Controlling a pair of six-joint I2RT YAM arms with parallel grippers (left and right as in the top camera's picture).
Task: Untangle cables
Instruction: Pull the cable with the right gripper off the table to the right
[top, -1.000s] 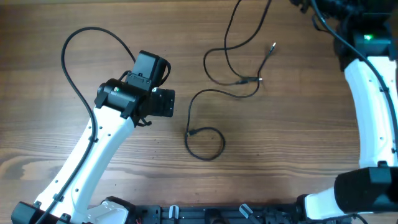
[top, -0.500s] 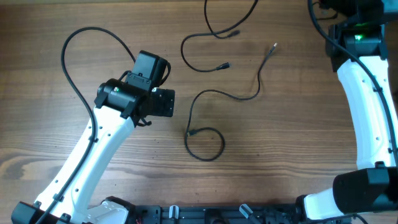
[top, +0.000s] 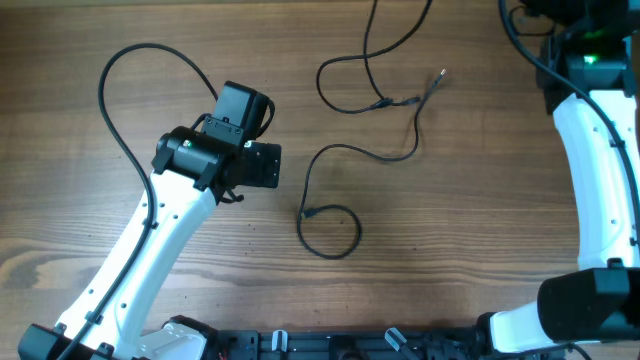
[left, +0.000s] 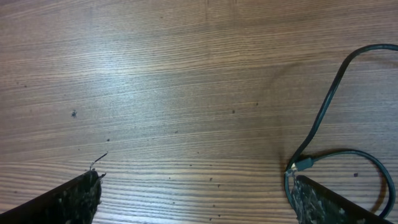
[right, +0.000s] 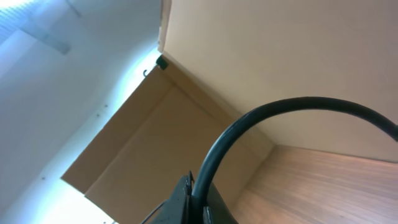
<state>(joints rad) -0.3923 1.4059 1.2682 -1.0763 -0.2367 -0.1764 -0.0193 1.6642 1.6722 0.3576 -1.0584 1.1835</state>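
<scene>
moved: upper cable (top: 345, 100) swung back to the right, plug end now at lower cable (top: 330, 148) | lower cable: same place, coiled mid table (top: 450, 250) | left gripper (left: 199, 208): wide open, empty, beside coil | right gripper (right: 196, 202): closed, content cannot tell

Upper cable loop (top: 320, 80) back rightward since half a second ago, plug end again beside the metal-tipped strand (top: 430, 88).
</scene>
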